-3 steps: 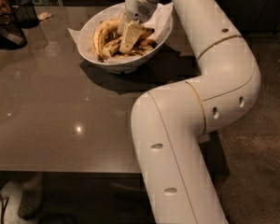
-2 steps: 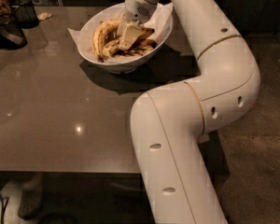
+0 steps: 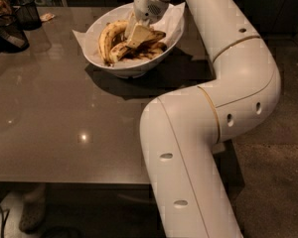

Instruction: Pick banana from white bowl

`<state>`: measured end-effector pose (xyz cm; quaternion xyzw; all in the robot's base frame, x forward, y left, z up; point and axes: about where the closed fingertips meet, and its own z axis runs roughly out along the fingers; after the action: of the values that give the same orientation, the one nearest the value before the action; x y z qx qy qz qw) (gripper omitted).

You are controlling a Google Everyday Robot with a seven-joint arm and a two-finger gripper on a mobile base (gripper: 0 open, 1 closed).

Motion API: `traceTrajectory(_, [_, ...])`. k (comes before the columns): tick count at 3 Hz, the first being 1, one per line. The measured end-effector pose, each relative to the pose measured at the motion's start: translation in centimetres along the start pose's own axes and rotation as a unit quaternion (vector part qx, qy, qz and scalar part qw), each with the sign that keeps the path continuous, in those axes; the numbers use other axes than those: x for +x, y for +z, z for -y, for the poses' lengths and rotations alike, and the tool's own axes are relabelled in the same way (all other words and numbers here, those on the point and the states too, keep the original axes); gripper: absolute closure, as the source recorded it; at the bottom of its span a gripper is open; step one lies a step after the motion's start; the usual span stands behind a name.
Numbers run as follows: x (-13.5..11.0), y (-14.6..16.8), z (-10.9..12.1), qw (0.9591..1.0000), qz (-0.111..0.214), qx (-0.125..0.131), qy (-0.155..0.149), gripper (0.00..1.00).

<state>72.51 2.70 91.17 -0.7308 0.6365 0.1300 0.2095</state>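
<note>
The white bowl (image 3: 120,69) stands on the far part of the grey table, lined with crinkled white paper that sticks past its rim. Several bananas lie in it. A plumper, cleaner yellow banana (image 3: 108,36) lies at the left. The slim, brown-streaked banana (image 3: 148,51) lies across the middle and right. My gripper (image 3: 137,34) reaches down into the bowl from above, on or just over the streaked banana, and it hides part of the fruit.
A black mesh cup (image 3: 27,12) and a dark object (image 3: 6,33) stand at the table's far left. My white arm (image 3: 213,108) bends over the table's right edge. The table's front edge (image 3: 64,181) is near, with a shoe (image 3: 32,214) below it.
My gripper has shifted only slightly inside the bowl. The bananas and the bowl have not visibly moved.
</note>
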Motion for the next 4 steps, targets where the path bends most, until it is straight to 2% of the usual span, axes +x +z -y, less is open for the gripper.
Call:
traceTrajectory(1, [0.0,0.0,0.0,1.0000,0.000,0.000,0.000,1.00])
traceTrajectory(2, [-1.1,-0.7,1.0,0.9995,0.013,0.026,-0.010,1.00])
traceTrajectory(3, [-2.9,-3.5,1.3,0.9974,0.019,0.061,-0.034,1.00])
traceTrajectory(4, [-4.2,-5.7,1.1,0.9954,0.015,0.082,-0.047,1.00])
